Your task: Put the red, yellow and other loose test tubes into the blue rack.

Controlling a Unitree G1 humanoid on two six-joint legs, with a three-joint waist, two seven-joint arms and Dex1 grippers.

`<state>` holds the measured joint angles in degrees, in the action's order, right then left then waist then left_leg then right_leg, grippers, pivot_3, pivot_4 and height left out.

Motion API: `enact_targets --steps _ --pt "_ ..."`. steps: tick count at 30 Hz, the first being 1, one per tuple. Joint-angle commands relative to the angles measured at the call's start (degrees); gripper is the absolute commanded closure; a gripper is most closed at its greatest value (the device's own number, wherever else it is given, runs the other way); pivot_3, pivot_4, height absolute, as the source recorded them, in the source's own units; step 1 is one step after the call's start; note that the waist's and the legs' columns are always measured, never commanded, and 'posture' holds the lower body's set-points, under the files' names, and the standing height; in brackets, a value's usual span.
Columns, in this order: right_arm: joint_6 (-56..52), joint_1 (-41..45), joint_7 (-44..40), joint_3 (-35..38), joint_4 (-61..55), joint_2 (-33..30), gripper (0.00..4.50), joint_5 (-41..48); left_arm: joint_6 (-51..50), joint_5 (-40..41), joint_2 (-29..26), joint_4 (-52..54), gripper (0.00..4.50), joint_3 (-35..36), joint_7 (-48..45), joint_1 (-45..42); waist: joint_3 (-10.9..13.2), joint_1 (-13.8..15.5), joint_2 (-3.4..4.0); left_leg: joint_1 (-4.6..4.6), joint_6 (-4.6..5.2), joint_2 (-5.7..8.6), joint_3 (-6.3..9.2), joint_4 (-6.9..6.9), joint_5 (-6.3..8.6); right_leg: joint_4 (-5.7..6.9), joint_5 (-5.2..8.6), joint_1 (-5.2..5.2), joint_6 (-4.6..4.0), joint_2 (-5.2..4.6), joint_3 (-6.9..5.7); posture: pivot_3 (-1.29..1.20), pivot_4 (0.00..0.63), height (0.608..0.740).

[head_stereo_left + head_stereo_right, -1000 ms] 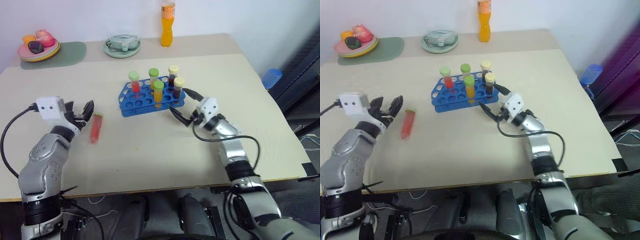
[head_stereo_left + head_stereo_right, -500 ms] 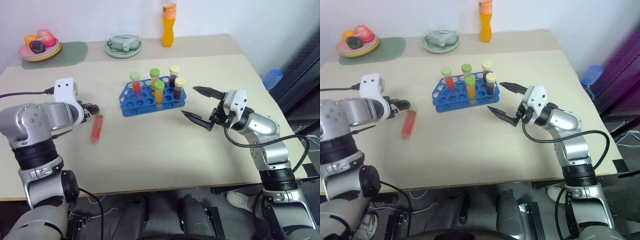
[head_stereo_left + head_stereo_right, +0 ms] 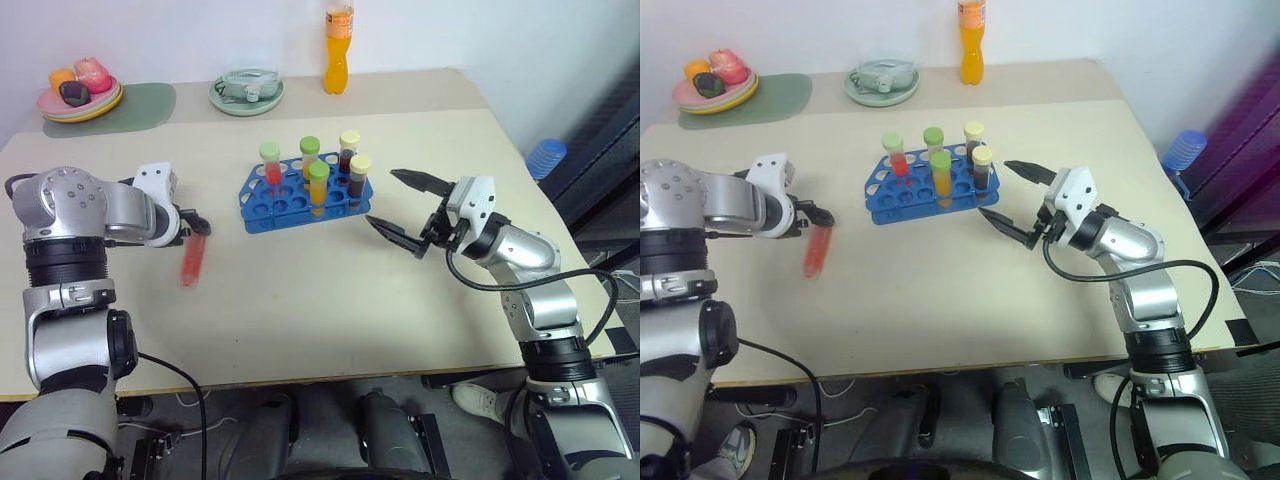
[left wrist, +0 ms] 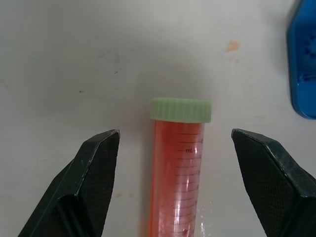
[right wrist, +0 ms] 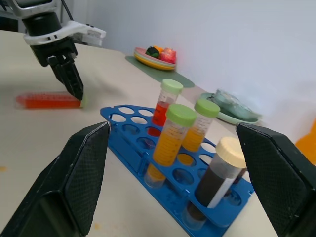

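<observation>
- Gripper first: my left gripper is tilted steeply down toward the desk, its black fingers spread wide on either side of the loose red tube, with clear gaps and no contact that I can see.
- In the head views the left gripper's tips sit at the capped end of that tube, and the left forearm reaches in from my left side with the elbow bent and the wrist cocked downward.
- The red tube lies flat on the desk, green cap toward the gripper, well apart from the blue rack and to its left.
- My right gripper is held roughly level above the desk, pointing toward the rack; its two fingers are spread far apart and hold nothing.
- The right arm comes in from the desk's right side, the forearm raised off the surface.
- From the right wrist view I look between the spread fingers at the rack and, beyond it, the left gripper poised over the red tube.
- The blue rack stands near the middle of the desk, just beside the right gripper's tips but not touching them.
- Five capped tubes stand upright in the rack: a red one with a green cap, two yellow-orange ones with green caps, and two dark ones with pale yellow caps.
- Along the far edge of the desk I see an orange bottle, a dish holding something clear, and a plate of toy food on a green mat.
</observation>
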<state>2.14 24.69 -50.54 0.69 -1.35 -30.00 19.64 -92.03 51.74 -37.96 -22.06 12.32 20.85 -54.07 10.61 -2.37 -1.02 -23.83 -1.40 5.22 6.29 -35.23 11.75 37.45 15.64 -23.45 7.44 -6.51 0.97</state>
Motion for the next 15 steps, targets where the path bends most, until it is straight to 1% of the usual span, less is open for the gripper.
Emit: enact_targets --steps 1,8,14,15 --pt "0.84 0.08 0.66 1.55 -2.84 -0.19 0.32 0.35 -0.47 3.62 -1.72 -1.55 0.77 -1.27 1.98 -1.41 0.0 0.03 0.0 0.0 0.0 0.0 0.0 0.0 0.0 0.0 0.0 0.0 0.0 0.0 0.0 0.0 0.15 0.74" --pt "0.5 -0.42 0.87 1.66 -2.82 -0.32 0.32 0.28 -0.47 6.81 -3.49 -6.51 0.77 -5.06 4.3 -1.9 0.0 0.06 0.0 0.0 0.0 0.01 0.0 -0.01 0.0 0.01 0.0 0.0 0.0 0.0 0.01 0.0 0.15 0.74" --pt "0.7 -0.64 1.95 1.74 -1.75 -0.29 0.32 -0.79 -0.47 4.21 -1.29 -12.33 0.77 -4.48 7.07 -3.68 0.0 0.22 0.0 0.0 0.0 0.02 0.0 -0.01 0.0 0.0 0.0 0.0 0.0 -0.01 0.01 0.0 0.15 0.74" --pt "0.51 -0.74 2.08 1.84 -1.9 -0.28 0.28 -0.66 -0.47 3.68 -1.19 -12.66 1.04 -4.62 7.34 -3.98 -0.01 0.17 0.0 0.0 0.0 0.02 -0.01 -0.01 0.0 0.0 0.0 0.0 0.0 -0.01 0.01 0.0 0.15 0.74"
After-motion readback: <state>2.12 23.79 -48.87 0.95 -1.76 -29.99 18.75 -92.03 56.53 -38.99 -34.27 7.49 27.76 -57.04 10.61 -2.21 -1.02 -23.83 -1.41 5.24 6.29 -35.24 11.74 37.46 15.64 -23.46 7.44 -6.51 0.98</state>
